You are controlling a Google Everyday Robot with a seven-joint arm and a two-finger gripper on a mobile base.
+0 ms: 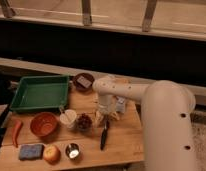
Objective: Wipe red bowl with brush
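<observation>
Camera view: the pincer [105,118] hangs just above the brush [103,136], which lies on the counter [124,144]; whether the pincer is apart or together cannot be told. The red bowl [44,124] sits well left. Likely step: grasping the brush. The next move calls for closing on the handle.

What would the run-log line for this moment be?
brush: lying on table | gripper: at its upper end | red bowl: to the left, untouched

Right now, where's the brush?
Camera view: the brush lies on the wooden table, just right of the berry bowl and just below the gripper; the red bowl sits farther left.
</observation>
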